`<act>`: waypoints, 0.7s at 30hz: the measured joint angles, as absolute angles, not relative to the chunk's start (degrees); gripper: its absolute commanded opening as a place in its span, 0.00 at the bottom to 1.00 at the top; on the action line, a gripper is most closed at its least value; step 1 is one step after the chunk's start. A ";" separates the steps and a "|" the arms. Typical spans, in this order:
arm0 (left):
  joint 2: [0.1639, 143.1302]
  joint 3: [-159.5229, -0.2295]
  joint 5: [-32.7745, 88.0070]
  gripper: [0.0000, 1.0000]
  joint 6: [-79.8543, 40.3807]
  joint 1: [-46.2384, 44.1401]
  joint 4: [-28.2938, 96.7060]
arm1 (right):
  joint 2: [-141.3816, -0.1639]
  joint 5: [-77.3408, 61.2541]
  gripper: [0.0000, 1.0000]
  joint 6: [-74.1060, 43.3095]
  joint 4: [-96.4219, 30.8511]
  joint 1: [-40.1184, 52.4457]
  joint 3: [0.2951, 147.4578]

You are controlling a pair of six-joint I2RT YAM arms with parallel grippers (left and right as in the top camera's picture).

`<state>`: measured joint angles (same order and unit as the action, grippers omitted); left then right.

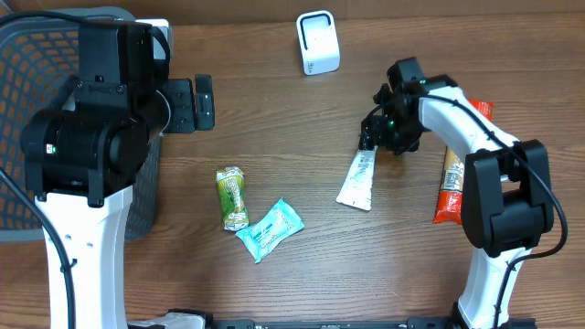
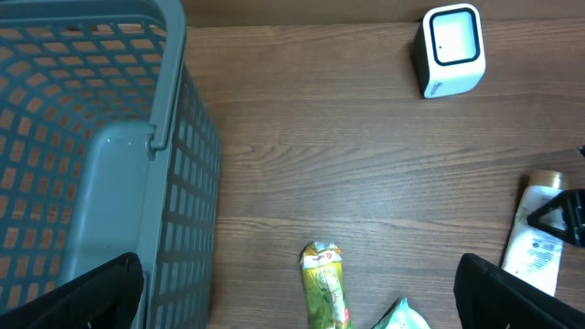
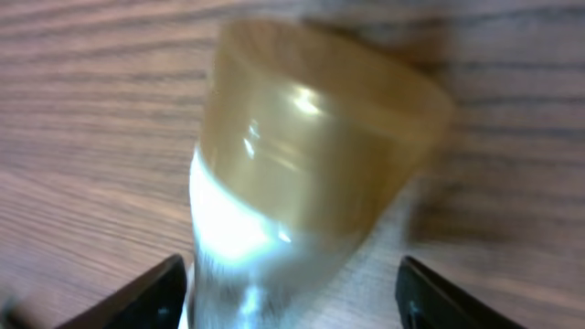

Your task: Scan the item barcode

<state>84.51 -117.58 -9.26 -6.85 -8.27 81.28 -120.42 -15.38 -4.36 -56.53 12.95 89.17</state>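
A white tube with an amber cap [image 1: 356, 180] lies on the wooden table, cap toward the back. My right gripper [image 1: 370, 137] is low over the cap end. In the right wrist view the blurred cap [image 3: 311, 174] fills the space between the dark fingertips [image 3: 151, 297]; the jaws stand apart on either side, with a gap showing at the right one. The white barcode scanner [image 1: 318, 43] stands at the back centre. My left gripper [image 1: 205, 100] hovers open beside the basket with nothing in it.
A grey mesh basket [image 1: 27, 91] sits at the left. A green packet [image 1: 232, 197] and a teal packet [image 1: 270, 229] lie mid-table. An orange-red packet [image 1: 451, 187] lies at the right beside the right arm.
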 measured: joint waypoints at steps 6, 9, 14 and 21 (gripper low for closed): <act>84.51 -117.58 -9.26 1.00 -6.87 -8.27 81.25 | -120.40 -20.36 0.75 -1.26 -66.19 13.54 94.96; 84.51 -117.58 -9.26 1.00 -6.85 -8.27 81.25 | -120.40 -21.43 0.75 -1.10 -66.00 13.58 94.35; 84.51 -117.58 -9.26 0.99 -6.85 -8.27 81.25 | -120.40 -22.35 0.76 -1.74 -62.50 13.47 90.19; 84.51 -117.58 -9.26 0.99 -6.87 -8.27 81.28 | -112.73 -21.74 0.79 -4.47 -55.13 13.47 81.36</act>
